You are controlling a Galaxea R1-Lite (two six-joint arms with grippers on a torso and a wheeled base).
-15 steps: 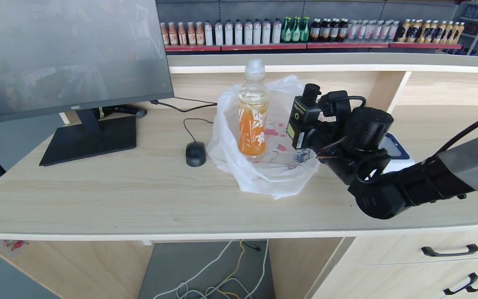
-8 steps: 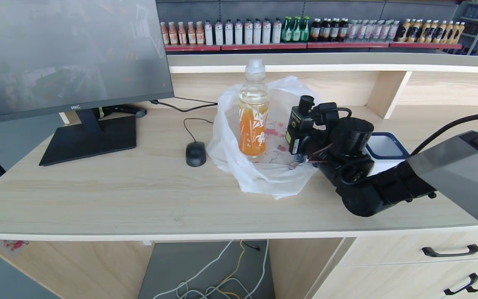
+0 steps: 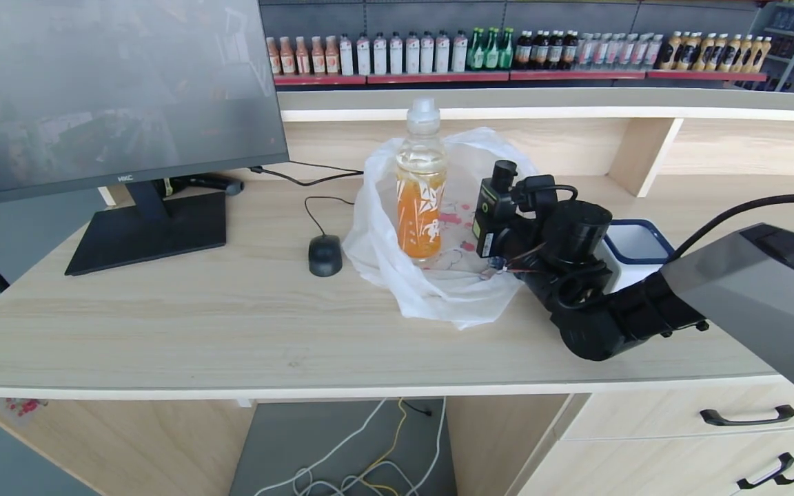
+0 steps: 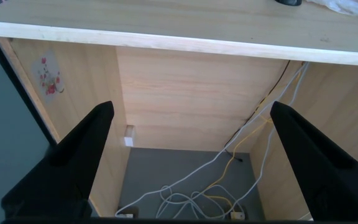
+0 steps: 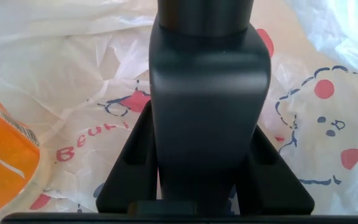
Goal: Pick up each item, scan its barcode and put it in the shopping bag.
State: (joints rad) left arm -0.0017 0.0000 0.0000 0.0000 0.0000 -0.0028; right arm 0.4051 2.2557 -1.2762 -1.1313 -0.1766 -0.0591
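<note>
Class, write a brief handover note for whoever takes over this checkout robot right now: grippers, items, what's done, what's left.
Left gripper: fingers open, holding nothing, in front of the counter.
Right gripper: shut on a dark item, over the open mouth of the shopping bag.
Orange drink bottle: upright inside the bag, done.
Left to do: release the dark item into the bag. Whether it has been scanned cannot be seen.

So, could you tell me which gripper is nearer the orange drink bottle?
Right. The right gripper, holding a dark bottle, is at the shopping bag beside the orange drink bottle; the left gripper is in front of the counter.
</note>
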